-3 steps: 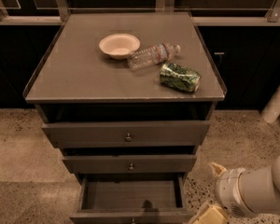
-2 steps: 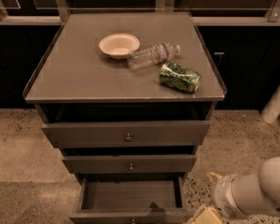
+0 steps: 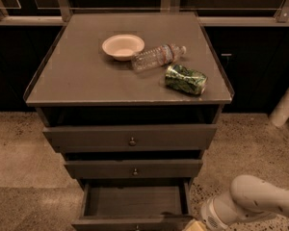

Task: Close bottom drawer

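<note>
Here, camera view, item by item.

Drawer unit: dark grey-brown wood with three fronts stacked under a flat counter [image 3: 82,83] that has a thin raised lip.

Top drawer [image 3: 130,137]: the widest front, with a round knob at centre and a dark gap above it. Its inside is hidden.

Middle drawer [image 3: 133,168]: a narrower front with a small knob. Its inside is hidden too.

Bottom drawer [image 3: 135,201]: at the foot of the unit, pulled well out toward me. The box is open to view and shows only its plain wooden floor and side walls. The front panel runs along the lower edge of the view.

On the counter:
- A pale shallow bowl [image 3: 123,46] sits upright toward the back, showing only its bare inner surface.
- A clear plastic bottle [image 3: 156,57] lies on its side just beside the bowl, with its cap to the right.
- A crumpled green can [image 3: 185,79] lies near the bottle, toward the right front.

Robot: a white arm [image 3: 262,198] comes in low from the right, over the speckled floor. Its tool [image 3: 195,225] is at the right front corner of the bottom drawer and is mostly cut off by the lower edge. Whether the tool is wide or narrow, I cannot tell.
</note>
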Controlling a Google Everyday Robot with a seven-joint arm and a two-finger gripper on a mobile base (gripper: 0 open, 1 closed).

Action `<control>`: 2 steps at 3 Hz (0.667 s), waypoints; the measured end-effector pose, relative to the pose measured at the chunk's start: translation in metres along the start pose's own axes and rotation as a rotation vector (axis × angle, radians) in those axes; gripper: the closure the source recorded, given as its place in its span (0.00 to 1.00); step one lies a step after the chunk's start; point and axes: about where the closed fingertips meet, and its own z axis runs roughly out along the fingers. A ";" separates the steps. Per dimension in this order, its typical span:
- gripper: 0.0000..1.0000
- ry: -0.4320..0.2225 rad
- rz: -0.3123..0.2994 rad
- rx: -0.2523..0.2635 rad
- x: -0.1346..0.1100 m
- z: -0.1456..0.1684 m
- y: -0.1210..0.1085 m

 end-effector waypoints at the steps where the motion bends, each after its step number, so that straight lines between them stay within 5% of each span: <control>1: 0.37 0.018 0.036 -0.073 0.019 0.031 0.009; 2: 0.60 0.017 0.035 -0.072 0.018 0.030 0.010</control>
